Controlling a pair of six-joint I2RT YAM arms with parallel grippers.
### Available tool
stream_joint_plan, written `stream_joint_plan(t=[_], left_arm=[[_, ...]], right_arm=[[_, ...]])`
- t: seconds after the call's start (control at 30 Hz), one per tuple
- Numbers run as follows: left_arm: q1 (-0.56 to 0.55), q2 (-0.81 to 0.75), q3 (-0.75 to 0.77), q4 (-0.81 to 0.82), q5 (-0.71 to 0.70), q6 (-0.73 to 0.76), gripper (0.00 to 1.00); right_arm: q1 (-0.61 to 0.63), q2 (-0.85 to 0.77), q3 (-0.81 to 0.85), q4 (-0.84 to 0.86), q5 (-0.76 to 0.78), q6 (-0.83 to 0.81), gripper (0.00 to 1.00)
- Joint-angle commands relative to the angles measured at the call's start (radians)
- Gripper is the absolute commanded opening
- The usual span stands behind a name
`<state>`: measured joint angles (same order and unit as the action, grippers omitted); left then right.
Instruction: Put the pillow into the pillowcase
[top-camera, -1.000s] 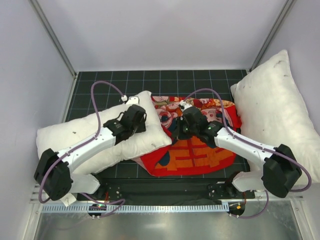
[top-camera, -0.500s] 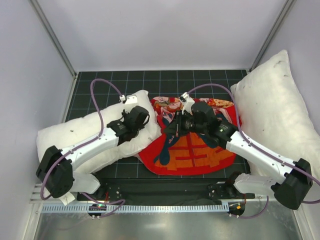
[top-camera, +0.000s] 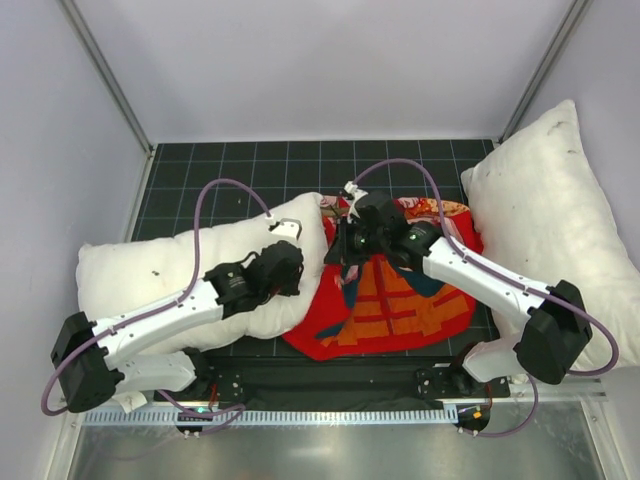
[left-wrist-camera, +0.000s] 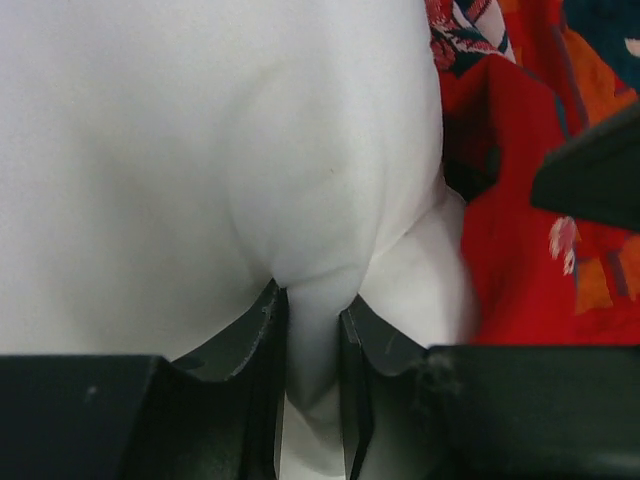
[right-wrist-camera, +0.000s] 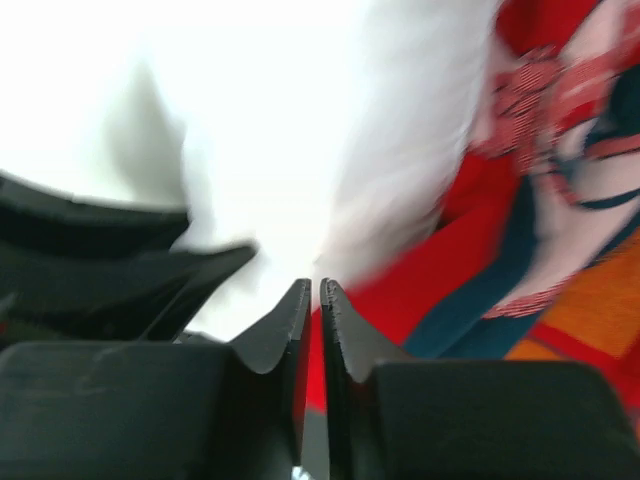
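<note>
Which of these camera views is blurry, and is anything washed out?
Right wrist view: motion-smeared, the plump white pillow blown out, the red printed fabric pillowcase streaked. Left wrist view: sharp, soft shading in the folds. Top external view: crisp, evenly lit.

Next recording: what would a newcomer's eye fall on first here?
The bright red pillowcase lies mid-table on the black gridded mat, and the right gripper hovers over its left edge. Just left of it lies the plump white pillow, with the left gripper closed on a fold of it. A larger white pillow leans against the right wall.
</note>
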<state>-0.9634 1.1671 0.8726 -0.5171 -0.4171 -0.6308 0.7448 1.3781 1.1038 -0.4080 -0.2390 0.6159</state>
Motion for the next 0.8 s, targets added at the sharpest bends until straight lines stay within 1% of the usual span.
stream_joint_plan(t=[0.0, 0.03, 0.07, 0.13, 0.17, 0.23, 0.3, 0.33, 0.4, 0.67, 0.77], left_arm=[[-0.035, 0.010, -0.047, -0.216, 0.204, -0.063, 0.02], [-0.035, 0.006, -0.050, -0.218, 0.187, -0.073, 0.03], [-0.035, 0.005, -0.049, -0.225, 0.160, -0.076, 0.03], [-0.037, 0.009, -0.032, -0.241, 0.118, -0.076, 0.04], [-0.035, 0.017, -0.024, -0.247, 0.109, -0.076, 0.04], [-0.035, 0.042, -0.005, -0.256, 0.089, -0.078, 0.04], [-0.035, 0.063, 0.005, -0.262, 0.075, -0.081, 0.04], [-0.037, 0.069, 0.008, -0.262, 0.067, -0.083, 0.04], [-0.035, 0.077, 0.009, -0.256, 0.066, -0.089, 0.03], [-0.035, 0.083, 0.009, -0.236, 0.064, -0.102, 0.03], [-0.035, 0.083, 0.009, -0.236, 0.063, -0.104, 0.03]], right_arm=[[-0.022, -0.011, 0.057, 0.014, 0.168, -0.062, 0.16], [-0.022, -0.011, 0.048, 0.005, 0.190, -0.067, 0.21], [-0.022, -0.011, 0.047, -0.002, 0.210, -0.074, 0.33], [-0.022, -0.013, 0.048, -0.030, 0.234, -0.102, 0.45], [-0.022, -0.011, 0.051, -0.041, 0.269, -0.111, 0.61], [-0.022, 0.005, 0.073, -0.086, 0.300, -0.142, 0.71], [-0.021, 0.024, 0.087, -0.116, 0.294, -0.160, 0.75], [-0.019, 0.036, 0.087, -0.114, 0.264, -0.172, 0.76], [-0.009, 0.047, 0.074, -0.106, 0.251, -0.180, 0.76], [0.076, 0.133, 0.002, -0.123, 0.319, -0.177, 0.76], [0.082, 0.159, -0.028, -0.115, 0.346, -0.154, 0.75]])
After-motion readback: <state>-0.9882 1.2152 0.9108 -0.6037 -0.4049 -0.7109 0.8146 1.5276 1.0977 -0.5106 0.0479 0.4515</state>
